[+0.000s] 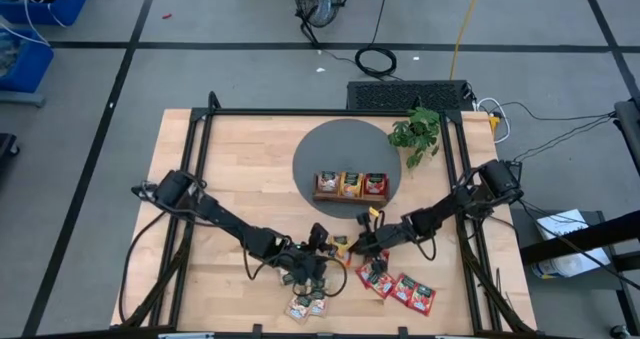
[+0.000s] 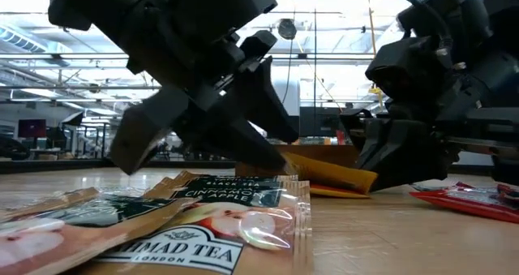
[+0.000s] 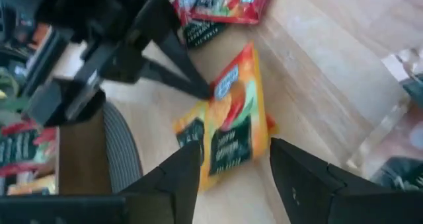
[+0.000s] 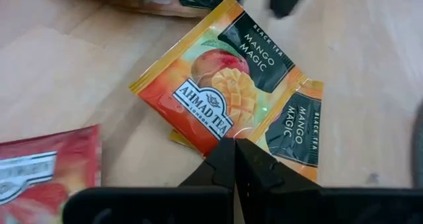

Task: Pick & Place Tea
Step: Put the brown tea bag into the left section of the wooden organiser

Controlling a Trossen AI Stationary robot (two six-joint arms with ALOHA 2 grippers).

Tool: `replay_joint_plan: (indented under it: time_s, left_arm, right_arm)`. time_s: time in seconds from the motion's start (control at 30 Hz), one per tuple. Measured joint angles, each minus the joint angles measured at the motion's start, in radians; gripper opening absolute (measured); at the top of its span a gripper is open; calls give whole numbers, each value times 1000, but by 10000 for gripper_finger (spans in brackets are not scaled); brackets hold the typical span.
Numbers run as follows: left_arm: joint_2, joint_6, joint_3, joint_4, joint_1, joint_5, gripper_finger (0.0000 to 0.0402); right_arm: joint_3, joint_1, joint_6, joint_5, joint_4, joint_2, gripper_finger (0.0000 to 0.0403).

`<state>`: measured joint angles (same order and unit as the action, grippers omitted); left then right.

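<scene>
Wooden bench (image 1: 240, 179) at frame centre: your tray (image 1: 350, 186) holds three sachets, several remain loose below. Left pincer (image 3: 231, 168) gapes over the orange sachet (image 3: 228, 118); right pincer (image 4: 234, 159), closed, holds its corner.

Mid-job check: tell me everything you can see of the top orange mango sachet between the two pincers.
The top orange mango sachet is a flat, glossy square packet printed with a mango picture, "Ahmad Tea London" and a dark "Black Tea Mango Magic" panel. It is tilted up off the wooden table, overlapping a second orange sachet beneath it. The right pincer, shut, holds it at one corner. The left pincer, open, straddles the opposite edge without gripping it yet.
</scene>
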<state>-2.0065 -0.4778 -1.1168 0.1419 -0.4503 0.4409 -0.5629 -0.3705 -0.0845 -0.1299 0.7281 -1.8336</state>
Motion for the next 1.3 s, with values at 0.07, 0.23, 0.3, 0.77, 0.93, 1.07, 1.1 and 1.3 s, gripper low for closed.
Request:
replay_joint_plan:
  time_s: [0.07, 0.23, 0.3, 0.77, 0.93, 1.07, 1.1, 1.3]
  left_arm:
    - [-6, -34, 0, 16, 0, 5, 180]
    - [-5, -52, 0, 5, 10, 8, 166]
    - [-5, -56, 0, -5, 17, 9, 156]
    - [-5, -103, 0, -18, 26, -16, 22]
    - [-5, -183, 0, -4, 17, 19, 7]
    - [-4, -311, 0, 62, -17, 131, 5]
    - [-4, -344, 0, 75, -23, 141, 5]
    - [-4, -511, 0, 107, -66, 272, 4]
  right_arm:
    - [0, 10, 15, 0, -2, 0, 0]
    - [0, 12, 20, 0, -4, 0, 0]
    - [0, 11, 20, 1, -3, 0, 0]
    - [0, 12, 20, 29, 5, 0, 0]
    - [1, 12, 20, 29, 37, -1, 0]
    - [1, 12, 19, 27, 45, 5, 0]
    - [1, 13, 19, 27, 54, 6, 0]
    - [1, 32, 6, 26, 125, 52, 0]
